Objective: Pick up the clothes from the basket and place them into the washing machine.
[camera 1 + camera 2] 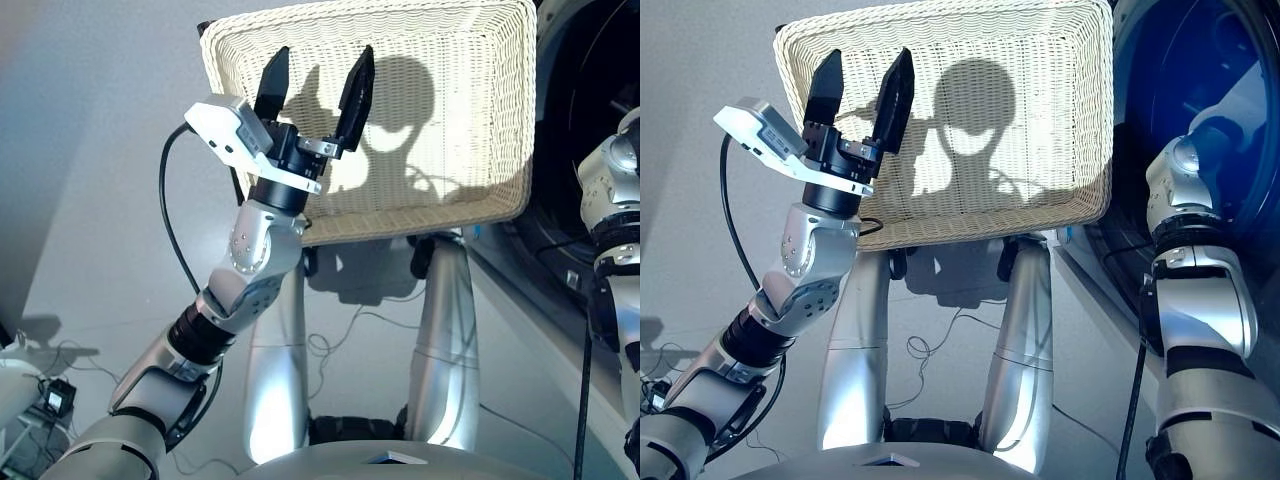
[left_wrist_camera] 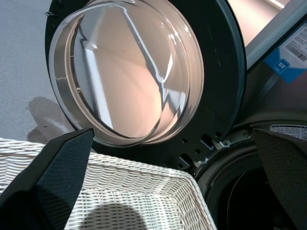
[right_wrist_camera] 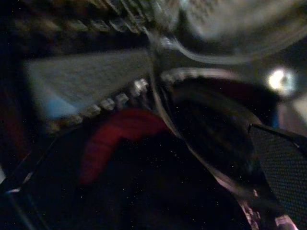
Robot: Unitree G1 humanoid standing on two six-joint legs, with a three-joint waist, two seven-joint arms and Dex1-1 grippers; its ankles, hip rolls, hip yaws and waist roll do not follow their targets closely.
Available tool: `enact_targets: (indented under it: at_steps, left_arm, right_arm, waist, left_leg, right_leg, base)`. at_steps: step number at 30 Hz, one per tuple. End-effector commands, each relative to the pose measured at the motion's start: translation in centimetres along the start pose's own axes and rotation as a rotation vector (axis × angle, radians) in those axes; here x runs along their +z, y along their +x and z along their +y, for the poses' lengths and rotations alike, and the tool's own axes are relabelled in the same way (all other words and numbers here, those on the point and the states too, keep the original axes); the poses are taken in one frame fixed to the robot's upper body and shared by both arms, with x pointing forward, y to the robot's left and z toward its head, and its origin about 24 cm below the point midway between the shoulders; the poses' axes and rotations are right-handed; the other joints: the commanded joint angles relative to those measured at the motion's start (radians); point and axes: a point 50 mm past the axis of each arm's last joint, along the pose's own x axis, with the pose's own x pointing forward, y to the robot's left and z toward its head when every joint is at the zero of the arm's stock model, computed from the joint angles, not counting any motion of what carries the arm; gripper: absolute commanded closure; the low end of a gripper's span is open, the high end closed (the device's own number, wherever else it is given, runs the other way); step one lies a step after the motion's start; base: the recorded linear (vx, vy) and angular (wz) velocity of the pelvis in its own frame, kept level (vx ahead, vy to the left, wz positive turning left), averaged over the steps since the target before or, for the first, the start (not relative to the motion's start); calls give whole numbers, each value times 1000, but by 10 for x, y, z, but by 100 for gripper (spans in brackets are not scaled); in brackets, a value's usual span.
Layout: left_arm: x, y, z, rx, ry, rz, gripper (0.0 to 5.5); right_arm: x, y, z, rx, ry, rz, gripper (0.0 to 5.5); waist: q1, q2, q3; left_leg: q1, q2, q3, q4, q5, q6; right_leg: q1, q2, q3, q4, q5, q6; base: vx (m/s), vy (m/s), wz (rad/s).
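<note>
The cream wicker basket (image 1: 420, 218) lies in front of me with nothing showing in it but shadows. My left gripper (image 1: 325, 50) is raised over its left part, open and holding nothing. In the left wrist view the basket's rim (image 2: 144, 175) sits below the washing machine's open glass door (image 2: 129, 72). My right arm (image 1: 1195, 300) reaches into the washing machine (image 1: 1200, 60), so that gripper is hidden in the head views. The right wrist view looks into the dark drum, where a red garment (image 3: 112, 136) lies beside black cloth (image 3: 206, 129). My right gripper (image 3: 158, 158) is open, one finger (image 3: 280, 163) showing.
The basket rests on a dark stand (image 1: 370, 262) just left of the machine's front. Thin cables (image 1: 330, 350) trail over the grey floor below it. A blue label (image 2: 288, 60) sits on the machine's body beside the door.
</note>
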Motion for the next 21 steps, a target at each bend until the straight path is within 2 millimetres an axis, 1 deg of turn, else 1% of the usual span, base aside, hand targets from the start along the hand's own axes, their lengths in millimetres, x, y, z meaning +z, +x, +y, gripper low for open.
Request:
enact_targets:
  at_steps: [1, 2, 3, 4, 5, 6, 8, 9, 12, 13, 14, 15, 16, 19, 20, 21]
  left_arm:
    - [26, 1, -9, -36, -42, -166, 0]
    - [26, 0, -9, -37, -42, -164, 0]
    - [26, 0, -9, -34, -44, -163, 0]
    - [27, 0, -7, -32, -38, -167, 0]
    - [27, 0, -7, -32, -38, -166, 0]
    - [27, 0, -7, -31, -40, -167, 0]
    - [27, -1, -7, -30, -41, -166, 0]
    - [27, -2, -5, -33, -36, -158, 0]
    - [26, -4, -4, -38, -35, -147, 0]
    - [26, -4, -4, -38, -35, -147, 0]
    - [27, -5, -3, -41, -30, -143, 0]
    - [27, -5, -3, -41, -30, -142, 0]
    - [26, -6, -2, -40, -31, -137, 0]
    - [24, -9, 0, -37, -27, -125, 0]
    - [24, -9, 0, -37, -28, -125, 0]
    - [20, -11, 3, -34, -24, -104, 0]
  right_arm:
    - [24, -20, 17, 68, 75, -194, 0]
    - [23, -21, 17, 67, 73, -193, 0]
    - [28, -30, 25, 113, 99, -218, 0]
    - [30, -43, 34, 173, 125, -237, 0]
    - [30, -43, 34, 173, 125, -236, 0]
    - [34, -49, 39, 211, 140, -255, 0]
    - [43, -65, 51, 323, 148, -312, 0]
    - [49, -81, 60, 475, 163, -343, 0]
    - [49, -97, 68, 623, 203, -332, 0]
    - [49, -97, 68, 623, 203, -331, 0]
    - [50, -107, 71, 715, 216, -329, 0]
    - [50, -107, 71, 715, 216, -329, 0]
    - [51, -114, 73, 790, 234, -328, 0]
    - [46, -126, 73, 882, 266, -294, 0]
    - [46, -126, 73, 882, 266, -294, 0]
    - [38, -135, 72, 928, 302, -235, 0]
  waist:
    - [-14, 25, -17]
    - [-14, 24, -17]
    - [-14, 22, -17]
    - [-15, 20, -17]
    - [-14, 20, -17]
    - [-15, 19, -17]
    - [-17, 17, -17]
    - [-18, 13, -17]
    - [-21, 8, -17]
    - [-21, 9, -17]
    - [-23, 4, -17]
    - [-23, 4, -17]
    - [-24, 1, -17]
    - [-26, -3, -17]
    - [-26, -3, -17]
    - [-29, -6, -17]
  left_leg:
    - [43, 34, -6, -63, 46, -39]
    - [45, 34, -5, -63, 46, -39]
    - [44, 33, -5, -64, 47, -38]
    - [44, 34, -5, -64, 47, -37]
    - [44, 34, -4, -63, 47, -37]
    - [43, 34, -4, -61, 47, -36]
    - [41, 36, -3, -59, 48, -36]
    - [41, 37, -2, -60, 52, -36]
    - [43, 38, 0, -64, 58, -36]
    - [44, 38, 0, -64, 58, -36]
    - [45, 38, 1, -68, 62, -37]
    - [45, 38, 1, -68, 62, -37]
    - [48, 38, -2, -72, 65, -38]
    - [57, 39, -2, -80, 70, -39]
    - [58, 38, -2, -81, 70, -39]
    - [77, 38, -2, -97, 73, -37]
  right_leg:
    - [80, 23, -2, -16, -63, 47]
    - [81, 23, -1, -15, -63, 47]
    - [79, 26, 0, -15, -62, 47]
    - [77, 27, 1, -15, -63, 46]
    - [77, 27, 1, -14, -64, 46]
    - [76, 25, 1, -14, -63, 47]
    - [73, 25, 2, -13, -59, 47]
    - [72, 26, 2, -12, -56, 46]
    - [75, 26, 0, -13, -51, 44]
    - [75, 26, 0, -13, -51, 44]
    - [78, 26, -1, -16, -47, 42]
    - [78, 26, -1, -17, -48, 42]
    - [82, 25, -1, -21, -46, 42]
    - [91, 23, -3, -27, -41, 43]
    - [92, 23, -3, -28, -41, 43]
    - [108, 21, 1, -40, -36, 44]
  base:
    - [0, 0, 0]
    - [0, 0, 0]
    - [0, 0, 0]
    - [0, 0, 0]
    - [0, 0, 0]
    - [0, 0, 0]
    - [0, 0, 0]
    - [0, 0, 0]
    - [0, 0, 0]
    - [0, 0, 0]
    - [0, 0, 0]
    - [0, 0, 0]
    - [0, 0, 0]
    - [0, 0, 0]
    - [0, 0, 0]
    - [0, 0, 0]
